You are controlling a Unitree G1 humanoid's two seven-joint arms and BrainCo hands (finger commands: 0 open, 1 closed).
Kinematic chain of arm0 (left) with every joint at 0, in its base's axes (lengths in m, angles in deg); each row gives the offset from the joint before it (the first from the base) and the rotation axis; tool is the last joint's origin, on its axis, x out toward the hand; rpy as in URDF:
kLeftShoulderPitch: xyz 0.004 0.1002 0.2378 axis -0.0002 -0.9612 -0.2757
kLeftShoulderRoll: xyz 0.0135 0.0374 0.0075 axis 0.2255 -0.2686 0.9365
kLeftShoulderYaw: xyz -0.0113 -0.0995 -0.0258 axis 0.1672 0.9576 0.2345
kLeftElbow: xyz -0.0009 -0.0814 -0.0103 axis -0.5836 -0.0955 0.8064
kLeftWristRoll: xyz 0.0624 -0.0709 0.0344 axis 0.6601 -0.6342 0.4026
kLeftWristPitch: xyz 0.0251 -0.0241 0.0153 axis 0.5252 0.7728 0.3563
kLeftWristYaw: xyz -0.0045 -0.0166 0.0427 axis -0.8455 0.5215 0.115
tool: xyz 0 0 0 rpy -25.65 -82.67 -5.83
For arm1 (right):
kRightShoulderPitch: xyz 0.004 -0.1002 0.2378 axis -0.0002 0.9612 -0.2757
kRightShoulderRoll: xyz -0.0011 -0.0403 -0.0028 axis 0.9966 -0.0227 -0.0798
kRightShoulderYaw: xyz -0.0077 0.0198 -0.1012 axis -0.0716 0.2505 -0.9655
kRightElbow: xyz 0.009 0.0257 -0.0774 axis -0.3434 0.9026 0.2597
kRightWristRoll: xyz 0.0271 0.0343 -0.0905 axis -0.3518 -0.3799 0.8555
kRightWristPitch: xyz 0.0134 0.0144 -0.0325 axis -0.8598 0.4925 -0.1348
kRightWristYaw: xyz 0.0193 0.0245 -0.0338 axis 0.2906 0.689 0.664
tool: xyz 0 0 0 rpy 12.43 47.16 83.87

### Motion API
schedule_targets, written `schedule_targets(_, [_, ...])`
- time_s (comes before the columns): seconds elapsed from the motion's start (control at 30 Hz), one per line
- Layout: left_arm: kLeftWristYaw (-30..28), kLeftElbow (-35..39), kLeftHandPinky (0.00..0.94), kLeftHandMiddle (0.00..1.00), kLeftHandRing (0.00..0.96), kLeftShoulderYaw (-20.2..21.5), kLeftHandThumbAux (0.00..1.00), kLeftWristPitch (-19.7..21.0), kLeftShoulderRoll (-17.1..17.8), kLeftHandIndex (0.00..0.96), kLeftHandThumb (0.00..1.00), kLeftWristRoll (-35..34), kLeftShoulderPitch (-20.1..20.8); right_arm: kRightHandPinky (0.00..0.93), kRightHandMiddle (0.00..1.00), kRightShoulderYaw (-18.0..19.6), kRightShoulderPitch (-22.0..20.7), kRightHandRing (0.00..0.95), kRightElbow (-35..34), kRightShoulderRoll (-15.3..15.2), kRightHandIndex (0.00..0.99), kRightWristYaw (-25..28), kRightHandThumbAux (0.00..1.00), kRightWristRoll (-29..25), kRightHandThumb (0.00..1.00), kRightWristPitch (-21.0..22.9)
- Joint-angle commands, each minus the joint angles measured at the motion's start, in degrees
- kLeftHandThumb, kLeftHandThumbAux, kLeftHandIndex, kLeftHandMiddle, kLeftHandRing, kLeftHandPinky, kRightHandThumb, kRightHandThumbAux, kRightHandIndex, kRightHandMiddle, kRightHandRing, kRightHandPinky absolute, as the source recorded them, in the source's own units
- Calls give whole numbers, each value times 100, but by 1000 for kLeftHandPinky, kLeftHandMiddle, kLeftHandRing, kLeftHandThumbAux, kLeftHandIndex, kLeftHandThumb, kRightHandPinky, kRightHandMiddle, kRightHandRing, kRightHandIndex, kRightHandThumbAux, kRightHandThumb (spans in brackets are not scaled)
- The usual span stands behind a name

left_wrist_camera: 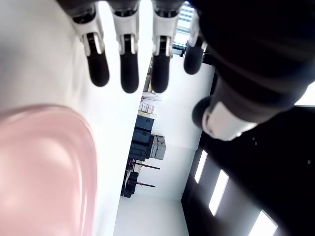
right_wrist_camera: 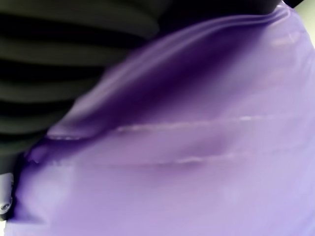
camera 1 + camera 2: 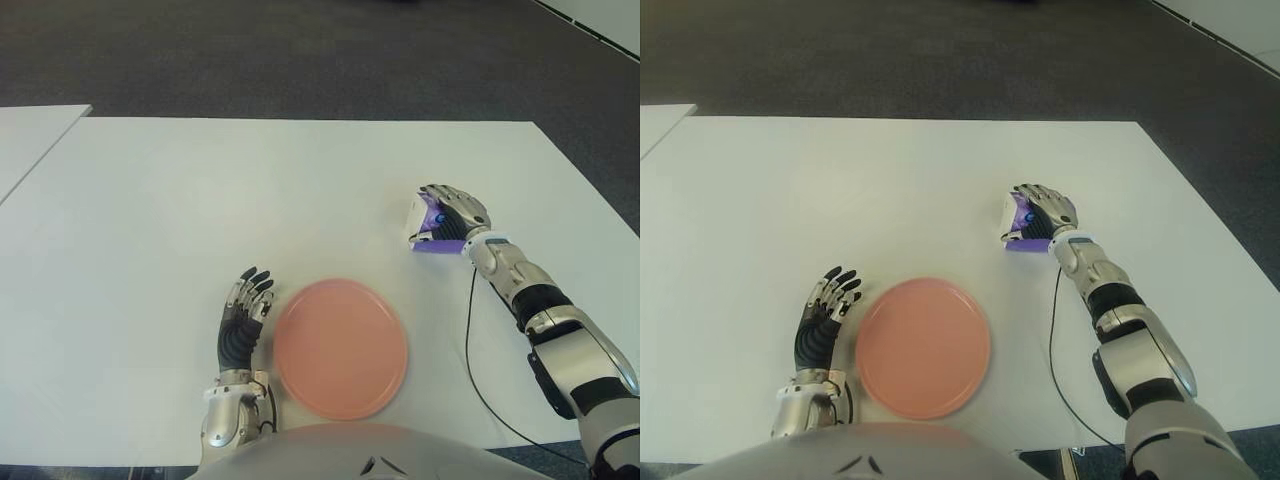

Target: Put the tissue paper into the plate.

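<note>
Tissue pack (image 3: pixel 428 228) was between right hand's open fingers on the surface (image 3: pixel 300 190), far right of plate (image 3: pixel 340 348). Judged light, soft, slippery film; best gripped across its sides. Left hand (image 3: pixel 243 310), fingers relaxed, was seen left of plate.

Office or lab room. Plain white desk (image 3: pixel 300 190) on dark grey carpet (image 3: pixel 250 50). Stacked equipment cases (image 1: pixel 147 142) against a white wall.

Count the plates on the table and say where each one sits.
1. The plate lies at the table's near edge, just right of the left hand; the right hand is open around the tissue pack farther right.
</note>
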Motion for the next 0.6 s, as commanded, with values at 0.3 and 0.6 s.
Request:
schedule_targets(0.3, [-192,50,264,249,273,52,677,311,-33,160,335,-135,-46,51,57,-451,347,27,615,373,28,253,565,185,322,315])
schedule_targets(0.6, [-196,45,275,239,268,99,676,340,-41,162,296,-66,44,58,62,-530,236,29,705,458,22,185,559,185,331,471])
